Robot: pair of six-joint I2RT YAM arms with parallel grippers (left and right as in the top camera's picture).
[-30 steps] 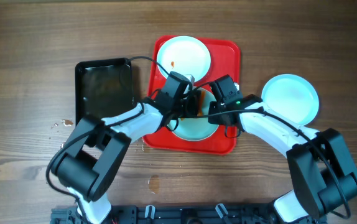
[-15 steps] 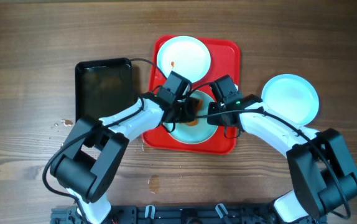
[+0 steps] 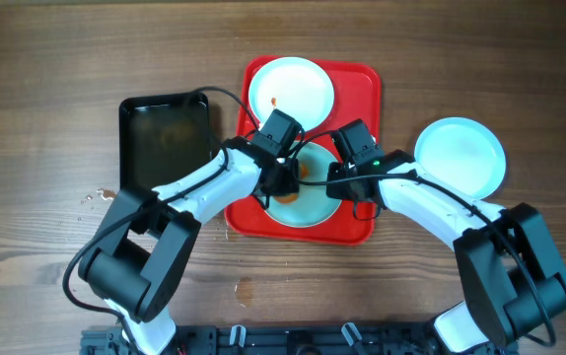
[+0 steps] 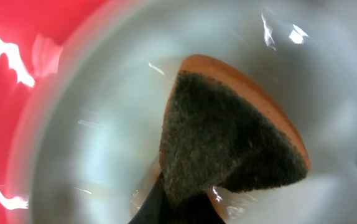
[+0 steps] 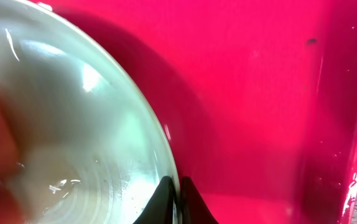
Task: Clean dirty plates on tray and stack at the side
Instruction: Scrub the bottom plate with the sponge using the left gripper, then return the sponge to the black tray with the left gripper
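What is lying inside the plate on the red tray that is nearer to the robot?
A sponge, orange with a dark scrub face, held by the left tool. The plate surface under it is covered, so any stain there cannot be seen.

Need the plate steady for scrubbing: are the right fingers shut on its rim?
Shut. The right wrist view shows the right fingers pinching the rim of the plate on the tray.
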